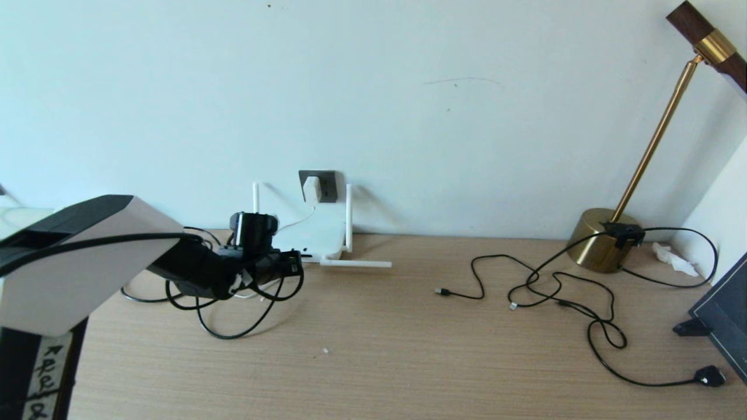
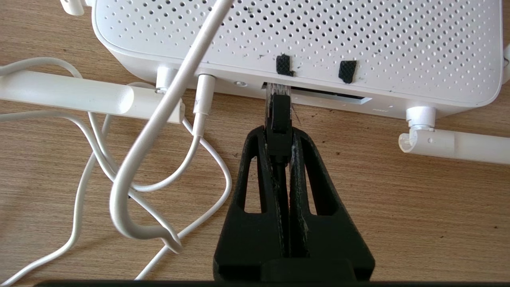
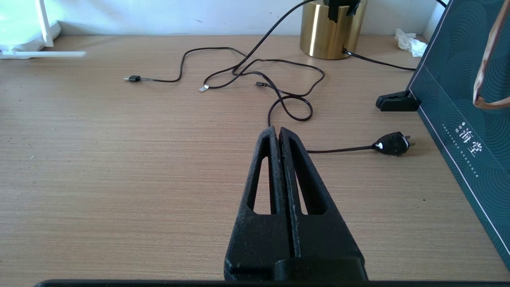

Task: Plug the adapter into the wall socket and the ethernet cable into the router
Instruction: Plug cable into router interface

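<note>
The white adapter (image 1: 311, 189) sits in the dark grey wall socket (image 1: 324, 185) above the white router (image 1: 312, 233), its thin white cord running down to the router. My left gripper (image 2: 279, 131) is shut on the ethernet cable's black plug (image 2: 279, 119), whose clear tip sits at the mouth of the dark port slot on the router (image 2: 318, 36) edge. In the head view this gripper (image 1: 290, 262) is at the router's near left side, black cable looping below it. My right gripper (image 3: 277, 130) is shut and empty over bare desk, out of the head view.
Thin black cables (image 1: 543, 286) with small plugs sprawl over the right half of the desk. A brass lamp (image 1: 607, 239) stands at the back right, a dark green bag (image 3: 466, 99) at the right edge. One router antenna (image 1: 356, 264) lies flat; white cords (image 2: 131, 167) loop beside my left gripper.
</note>
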{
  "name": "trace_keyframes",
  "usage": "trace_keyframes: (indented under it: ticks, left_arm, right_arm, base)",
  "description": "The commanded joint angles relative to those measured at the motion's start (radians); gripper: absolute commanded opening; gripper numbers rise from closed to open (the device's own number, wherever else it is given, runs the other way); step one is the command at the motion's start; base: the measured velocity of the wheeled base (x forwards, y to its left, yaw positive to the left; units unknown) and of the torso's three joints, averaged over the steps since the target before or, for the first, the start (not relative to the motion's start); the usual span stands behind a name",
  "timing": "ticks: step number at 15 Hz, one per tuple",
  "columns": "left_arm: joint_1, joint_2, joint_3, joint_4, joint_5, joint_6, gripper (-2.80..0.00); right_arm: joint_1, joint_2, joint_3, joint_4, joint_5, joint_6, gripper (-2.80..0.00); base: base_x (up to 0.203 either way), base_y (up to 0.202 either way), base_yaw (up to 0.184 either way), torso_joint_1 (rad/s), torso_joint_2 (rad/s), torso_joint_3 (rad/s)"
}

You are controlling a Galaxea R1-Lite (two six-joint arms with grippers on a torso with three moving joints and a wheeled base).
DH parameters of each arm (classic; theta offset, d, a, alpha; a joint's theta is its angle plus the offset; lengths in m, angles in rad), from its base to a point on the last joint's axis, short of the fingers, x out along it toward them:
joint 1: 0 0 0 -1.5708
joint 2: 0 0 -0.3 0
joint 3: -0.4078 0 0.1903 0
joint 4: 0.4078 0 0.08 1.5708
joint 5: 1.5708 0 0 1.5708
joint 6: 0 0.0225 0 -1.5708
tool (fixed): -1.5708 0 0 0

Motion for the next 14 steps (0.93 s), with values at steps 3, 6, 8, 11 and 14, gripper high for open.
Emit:
trace_keyframes:
  ticks: [3,6,8,11,14]
  left_arm:
    - [0.001,0.004,-0.002,-0.003,0.001,-0.002,-2.80]
    - [0.000,0.006,-0.008,-0.003,0.001,0.000,-2.80]
    - [0.000,0.006,-0.012,-0.002,0.001,0.000,-2.80]
    - [0.002,0.007,-0.014,-0.002,0.001,0.000,-2.80]
    - [0.002,0.007,-0.015,-0.002,0.001,0.000,-2.80]
  right_arm:
    - [0.001,0.000,0.000,-0.001,0.000,0.000,-2.80]
    - [0.000,0.000,0.000,-0.001,0.000,0.000,-2.80]
    - [0.000,0.000,0.000,-0.001,0.000,0.000,-2.80]
    - [0.000,0.000,0.000,-0.001,0.000,0.000,-2.80]
    - [0.001,0.000,0.000,-0.001,0.000,0.000,-2.80]
  base:
    - [0.000,0.000,0.000,0.000,0.00,0.000]
    - [0.000,0.000,0.000,0.000,0.00,0.000]
    - [0.000,0.000,0.000,0.000,0.00,0.000]
    - [0.000,0.000,0.000,0.000,0.00,0.000]
    - [0.000,0.000,0.000,0.000,0.00,0.000]
